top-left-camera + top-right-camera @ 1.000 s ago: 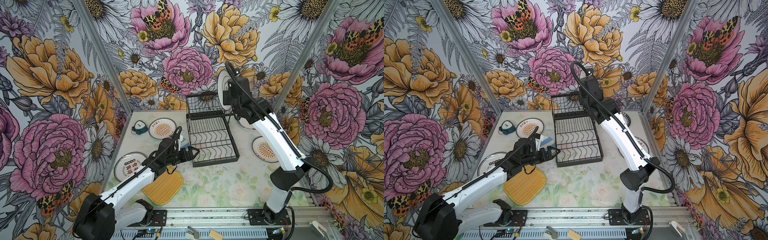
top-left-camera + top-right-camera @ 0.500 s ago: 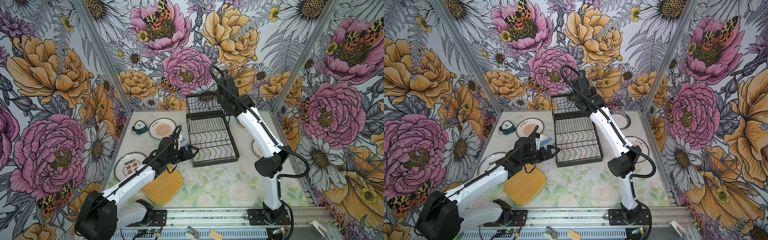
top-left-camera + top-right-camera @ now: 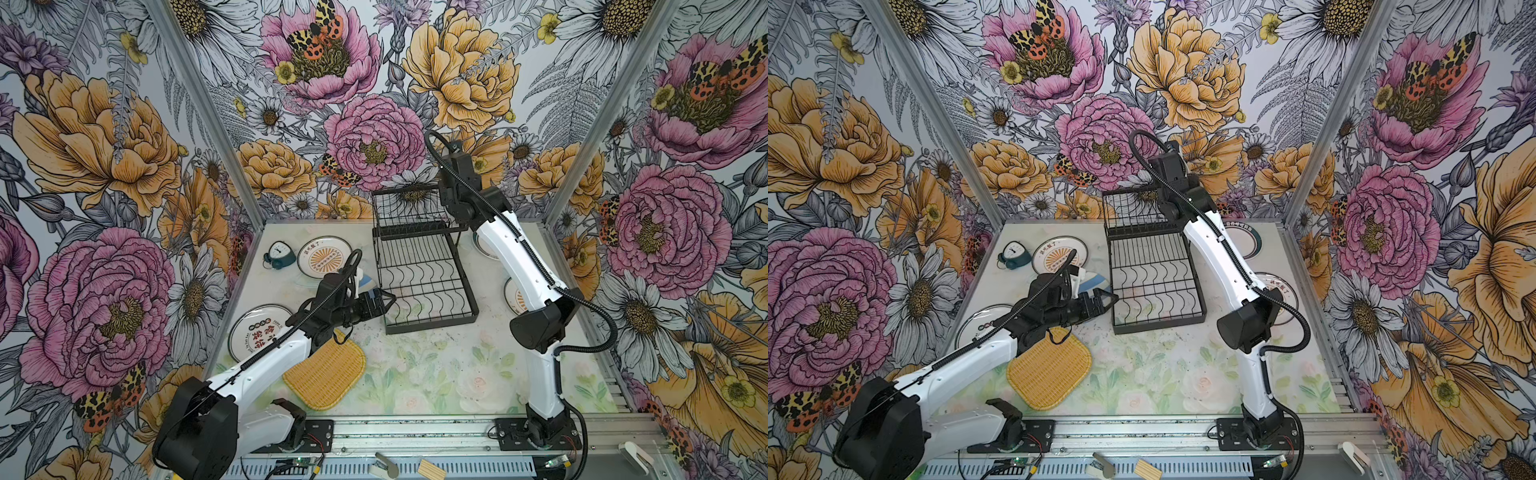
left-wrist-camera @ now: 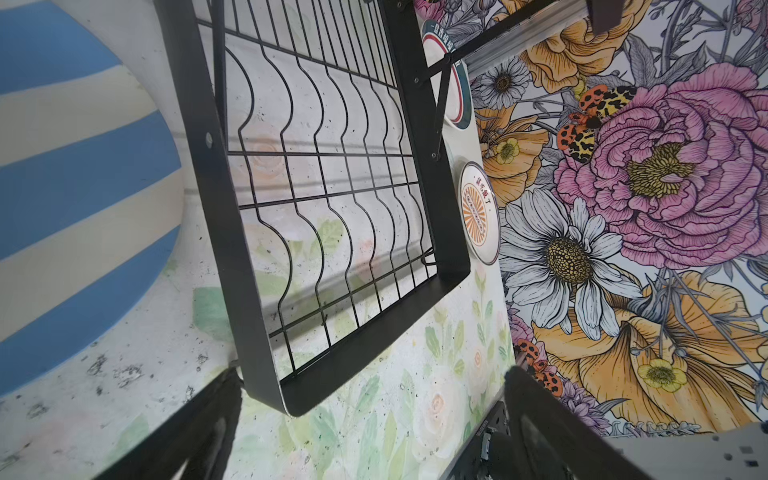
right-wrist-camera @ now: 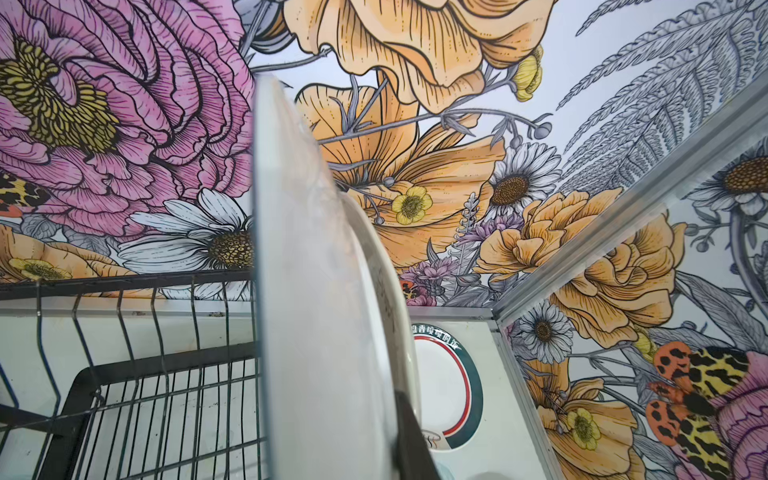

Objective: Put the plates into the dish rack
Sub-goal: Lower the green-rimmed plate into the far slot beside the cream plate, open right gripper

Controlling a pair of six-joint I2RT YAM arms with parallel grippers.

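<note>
Grips a white plate [image 5: 316, 291] edge-on in the right pincer [image 5: 386, 428] over the dish rack [image 3: 430, 326] for upright slotting, with left pincer [image 3: 388, 300] wide open by the striped plate [image 4: 83, 187]

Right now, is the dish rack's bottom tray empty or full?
Empty. Both top views show bare slot wires across the dish rack.

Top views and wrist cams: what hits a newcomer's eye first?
The loud floral walls all around, then the black dish rack mid-table toward the back. The right arm holds a white plate edge-on by the rack's upper shelf, clearest in the right wrist view; a yellow woven plate lies flat at front left.
</note>
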